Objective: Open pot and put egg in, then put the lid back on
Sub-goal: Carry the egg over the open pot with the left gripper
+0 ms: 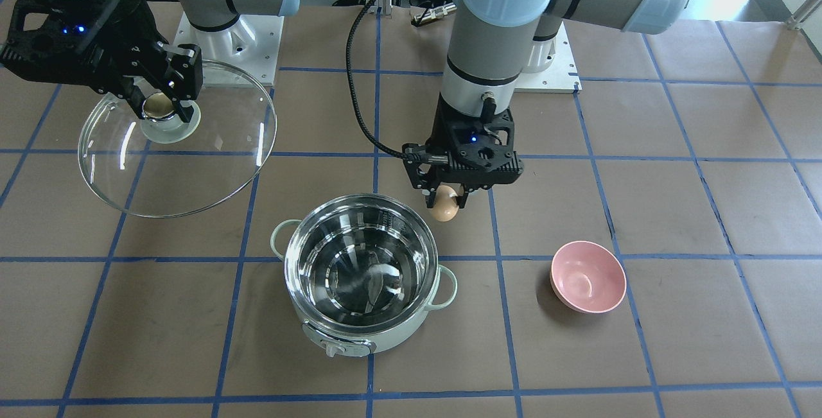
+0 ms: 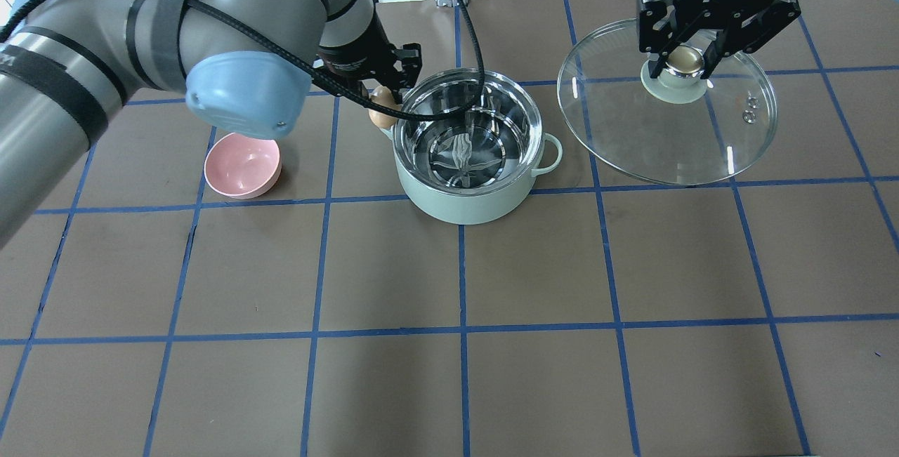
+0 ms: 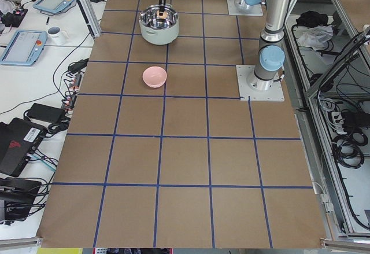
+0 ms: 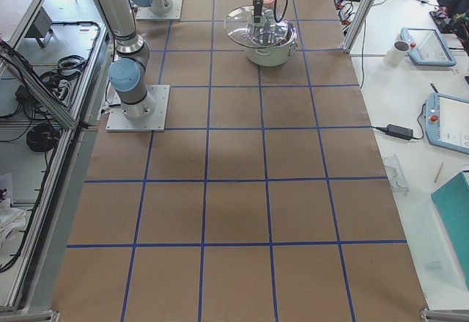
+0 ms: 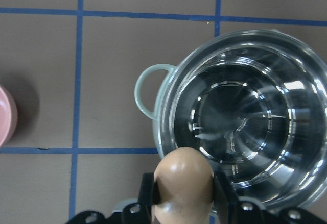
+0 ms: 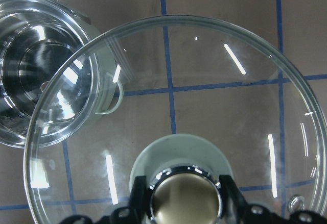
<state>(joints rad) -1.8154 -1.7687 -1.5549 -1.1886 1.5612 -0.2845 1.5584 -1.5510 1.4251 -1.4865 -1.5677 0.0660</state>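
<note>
We are looking at a robotics lab. The worktop [image 3: 191, 161] is papered brown and taped into a blue grid [image 3: 163, 121], and two industrial robot arms [image 2: 105, 50] stand bolted to white base plates [image 3: 276, 94]. Along the white side bench [image 3: 40, 76] we see teach pendants [image 3: 22, 45] and power bricks [image 3: 40, 113], and on the other side coiled cables [image 3: 347, 144].

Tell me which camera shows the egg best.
Left wrist-mounted: the egg fills the foreground, clamped in the left gripper. Front-facing shows it small but clear; overhead, partly behind a cable; side views, too small; right wrist misses it.
</note>
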